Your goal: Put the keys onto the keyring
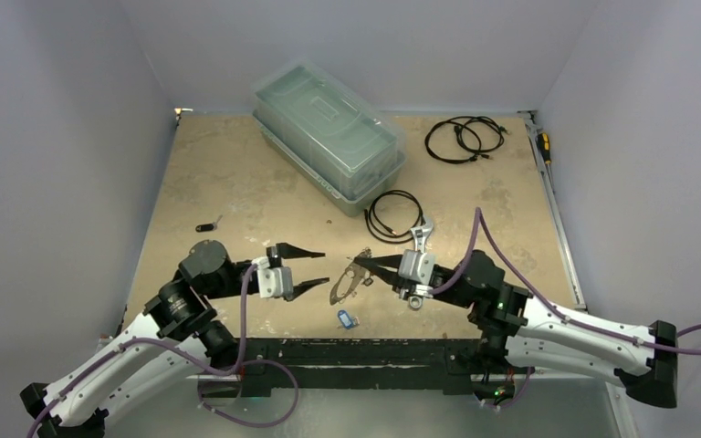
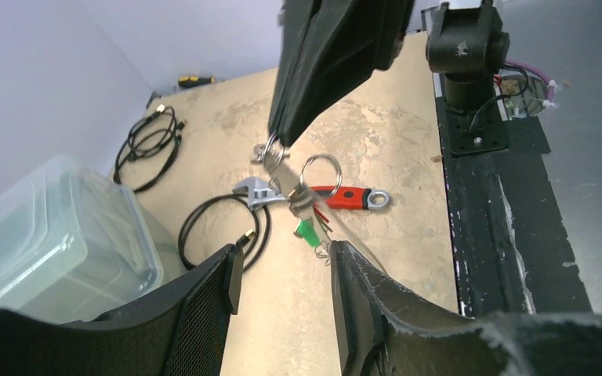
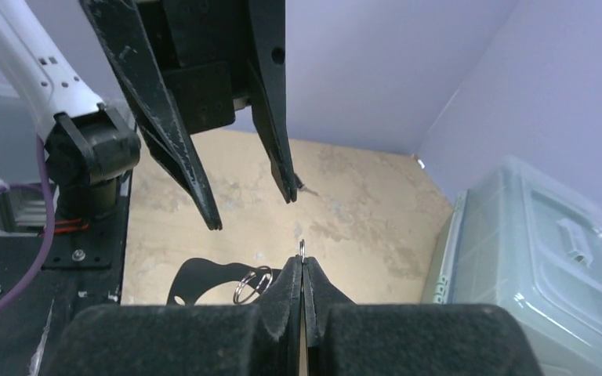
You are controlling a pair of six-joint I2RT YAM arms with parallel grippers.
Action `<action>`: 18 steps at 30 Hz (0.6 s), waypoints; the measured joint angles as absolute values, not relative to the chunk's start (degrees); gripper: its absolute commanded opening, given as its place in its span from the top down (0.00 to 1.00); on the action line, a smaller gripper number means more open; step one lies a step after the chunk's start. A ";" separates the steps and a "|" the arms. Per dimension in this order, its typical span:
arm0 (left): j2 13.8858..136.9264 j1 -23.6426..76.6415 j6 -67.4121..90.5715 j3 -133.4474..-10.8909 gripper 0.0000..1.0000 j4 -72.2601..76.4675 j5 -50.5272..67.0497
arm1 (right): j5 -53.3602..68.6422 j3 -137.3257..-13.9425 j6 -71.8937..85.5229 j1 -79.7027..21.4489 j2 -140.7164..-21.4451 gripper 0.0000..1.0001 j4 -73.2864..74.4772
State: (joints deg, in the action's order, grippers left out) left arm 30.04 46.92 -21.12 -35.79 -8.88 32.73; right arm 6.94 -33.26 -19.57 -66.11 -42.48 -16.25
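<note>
Two grippers face off at centre frame.
Your right gripper clamps the keyring, dangling lower centre; your left gripper faces it, part open; blue-tagged key lies just below.

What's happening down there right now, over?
Right gripper shut on keyring. Left gripper open, facing it. Blue-tagged key loose on table. Nothing in the way.

top: high, rear, looking down | wrists: low, close, facing (share table)
</note>
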 measured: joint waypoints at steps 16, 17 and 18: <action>34.46 46.92 -2.61 -31.88 0.68 -3.44 25.93 | 8.62 -25.34 -17.85 -66.26 -29.56 1.00 -29.28; 34.28 46.92 -2.83 -31.88 0.69 -2.46 26.61 | 9.06 -25.34 -17.54 -66.26 -29.63 1.00 -29.74; 34.04 46.92 -3.51 -31.88 0.69 -1.23 27.46 | 9.96 -25.34 -17.12 -66.26 -29.76 1.00 -30.11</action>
State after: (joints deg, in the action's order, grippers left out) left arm 34.04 46.92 -3.51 -31.88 -1.23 27.46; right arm 9.96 -25.34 -17.12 -66.26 -29.76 -30.11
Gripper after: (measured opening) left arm 0.320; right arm 0.004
